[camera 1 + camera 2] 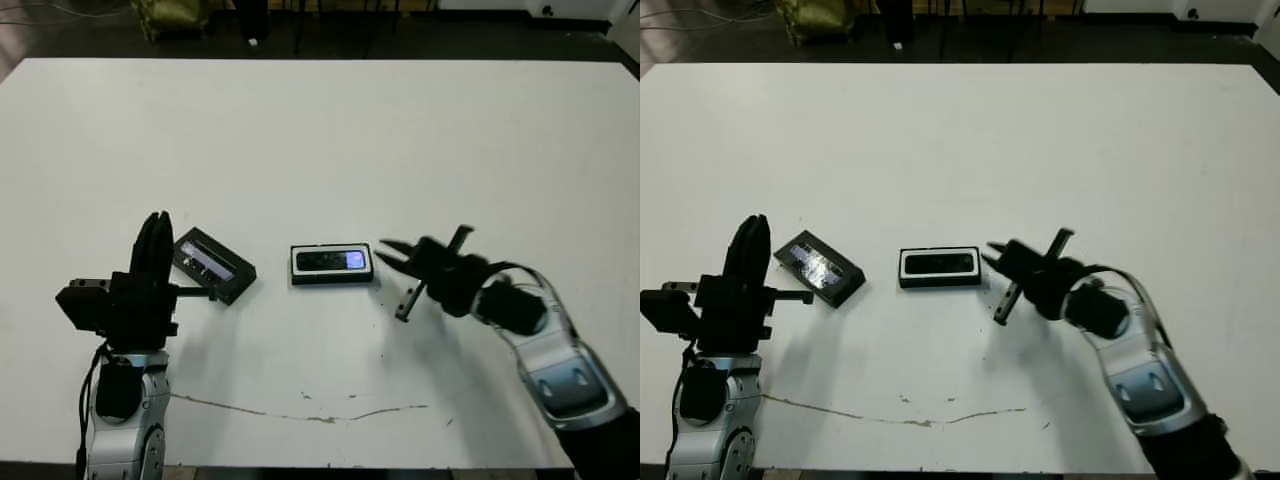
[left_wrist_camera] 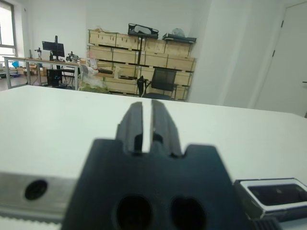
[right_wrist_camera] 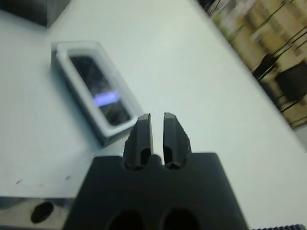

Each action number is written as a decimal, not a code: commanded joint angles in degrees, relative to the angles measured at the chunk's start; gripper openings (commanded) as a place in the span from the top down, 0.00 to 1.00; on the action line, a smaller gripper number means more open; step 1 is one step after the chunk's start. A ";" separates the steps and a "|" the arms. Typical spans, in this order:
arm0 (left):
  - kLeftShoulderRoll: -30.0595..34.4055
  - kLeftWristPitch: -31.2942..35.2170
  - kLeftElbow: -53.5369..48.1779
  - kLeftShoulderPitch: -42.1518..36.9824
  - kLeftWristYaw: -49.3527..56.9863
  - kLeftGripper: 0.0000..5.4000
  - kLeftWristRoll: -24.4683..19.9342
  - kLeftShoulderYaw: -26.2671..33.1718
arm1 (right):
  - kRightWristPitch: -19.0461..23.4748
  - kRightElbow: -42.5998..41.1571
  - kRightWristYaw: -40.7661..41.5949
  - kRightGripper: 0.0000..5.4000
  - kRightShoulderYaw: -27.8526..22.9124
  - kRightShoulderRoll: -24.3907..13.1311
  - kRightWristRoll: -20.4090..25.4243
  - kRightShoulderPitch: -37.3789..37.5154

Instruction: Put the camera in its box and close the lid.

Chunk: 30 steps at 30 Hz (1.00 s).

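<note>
The camera (image 1: pixel 332 261) is seated in the box (image 1: pixel 331 277) at mid-counter, its bluish patch facing up; that half is judged done. The lid (image 1: pixel 213 265) lies off, just left of the box. Both the left tool (image 2: pixel 143 125) and the right tool (image 3: pixel 157 132) are nearly closed and hold nothing.

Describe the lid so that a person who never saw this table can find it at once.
On the white table, look about midway back, left of the box with its white lining. The lid lies flat and slanted there; only it carries a shiny silvery-purple strip.
</note>
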 commanded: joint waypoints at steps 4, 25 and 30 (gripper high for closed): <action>0.79 1.43 -1.24 1.25 0.17 1.00 0.53 0.27 | -2.40 -3.61 -1.34 1.00 -9.17 2.30 11.11 -0.62; 50.44 36.71 -20.97 -26.61 -29.52 1.00 -0.80 1.16 | -0.75 -0.18 -4.91 1.00 -18.22 2.64 23.51 0.55; 50.96 34.30 -6.16 -44.35 -41.75 1.00 7.38 -14.39 | 0.47 -0.74 -7.08 1.00 -17.84 2.23 22.45 0.16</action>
